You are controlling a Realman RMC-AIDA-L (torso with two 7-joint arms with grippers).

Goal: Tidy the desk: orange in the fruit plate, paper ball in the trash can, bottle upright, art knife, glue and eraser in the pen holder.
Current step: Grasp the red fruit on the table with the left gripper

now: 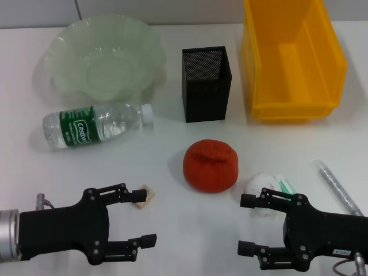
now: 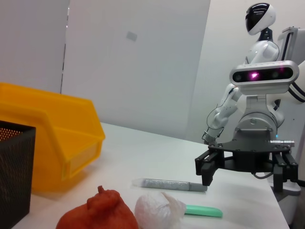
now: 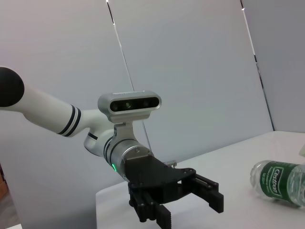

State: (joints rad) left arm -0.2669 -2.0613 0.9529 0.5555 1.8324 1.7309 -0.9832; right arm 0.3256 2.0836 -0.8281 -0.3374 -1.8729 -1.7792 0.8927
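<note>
The orange (image 1: 210, 165) sits mid-desk, with the paper ball (image 1: 261, 185) to its right. Beside the ball lie a mint-green stick (image 1: 286, 185) and a long silvery stick (image 1: 338, 187); which is the art knife and which the glue I cannot tell. The bottle (image 1: 95, 125) lies on its side at the left, below the fruit plate (image 1: 57, 46). The eraser (image 1: 144, 195) lies below the upper finger of my open left gripper (image 1: 144, 218). My right gripper (image 1: 246, 224) is open, just short of the paper ball. Pen holder (image 1: 206, 83) and trash can (image 1: 293, 57) stand behind.
The left wrist view shows the orange (image 2: 97, 214), paper ball (image 2: 157, 210), both sticks, the trash can (image 2: 52, 138) and the right gripper (image 2: 243, 179) facing it. In the right wrist view the left gripper (image 3: 188, 212) and the lying bottle (image 3: 281, 183) appear.
</note>
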